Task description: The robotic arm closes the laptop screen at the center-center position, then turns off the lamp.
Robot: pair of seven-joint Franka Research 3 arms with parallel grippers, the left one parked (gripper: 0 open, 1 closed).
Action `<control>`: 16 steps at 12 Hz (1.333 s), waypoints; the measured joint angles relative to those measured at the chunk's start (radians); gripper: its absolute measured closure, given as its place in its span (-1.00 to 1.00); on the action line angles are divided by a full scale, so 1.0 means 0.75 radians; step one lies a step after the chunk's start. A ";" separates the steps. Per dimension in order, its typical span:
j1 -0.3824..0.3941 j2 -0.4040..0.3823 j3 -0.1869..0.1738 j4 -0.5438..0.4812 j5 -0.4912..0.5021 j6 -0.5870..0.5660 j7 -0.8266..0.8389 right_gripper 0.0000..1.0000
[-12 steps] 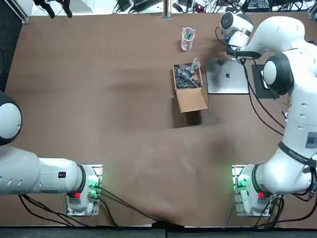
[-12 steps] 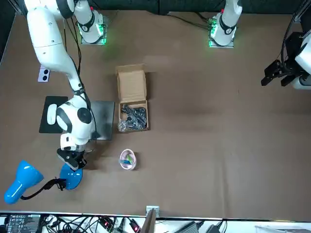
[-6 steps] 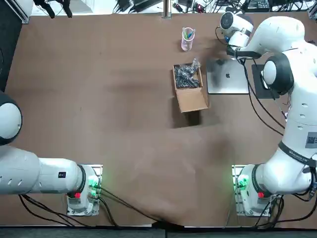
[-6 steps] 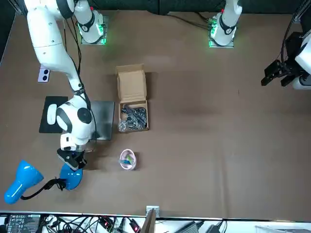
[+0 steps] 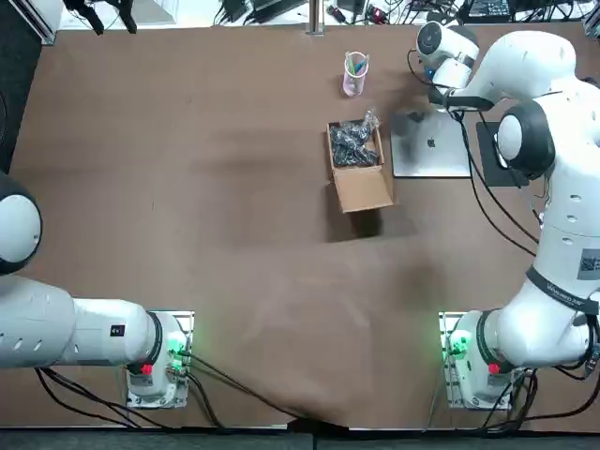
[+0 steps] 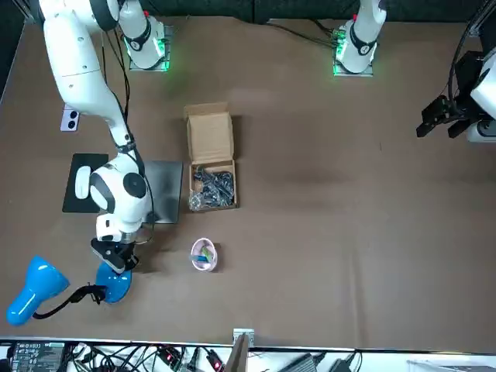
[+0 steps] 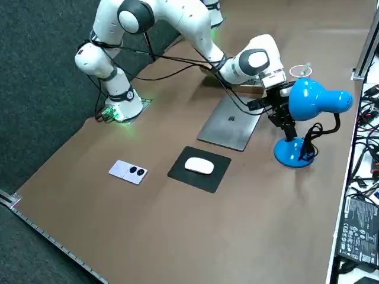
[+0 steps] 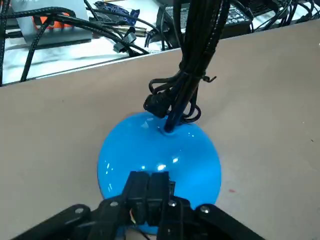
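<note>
The silver laptop point(image 5: 431, 145) lies closed on the brown table, also seen in the right side view point(image 7: 231, 121). A blue desk lamp stands past it near the table's far edge, with a round base point(image 6: 112, 283) and a head point(image 7: 317, 97) on a black gooseneck. My right gripper point(image 8: 150, 187) is shut, its two black fingertips together right over the lamp base point(image 8: 160, 160), on the side away from the gooseneck's root. The right side view shows the gripper point(image 7: 284, 121) pointing down just above the base point(image 7: 291, 152). Contact with the base cannot be made out.
An open cardboard box point(image 5: 356, 164) with black parts sits beside the laptop, and a pink cup point(image 5: 355, 73) with pens is beyond it. A white mouse point(image 7: 199, 166) lies on a black pad, with a small white device point(image 7: 129, 171) nearby. Cables crowd the table's far edge.
</note>
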 joint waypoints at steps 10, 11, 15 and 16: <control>0.000 0.002 -0.006 0.002 -0.001 0.009 0.000 0.96; 0.000 0.004 -0.010 0.003 -0.003 0.014 0.000 0.96; 0.000 0.010 -0.017 0.014 -0.005 0.018 0.000 0.96; 0.000 0.011 -0.018 0.016 -0.005 0.018 0.000 0.96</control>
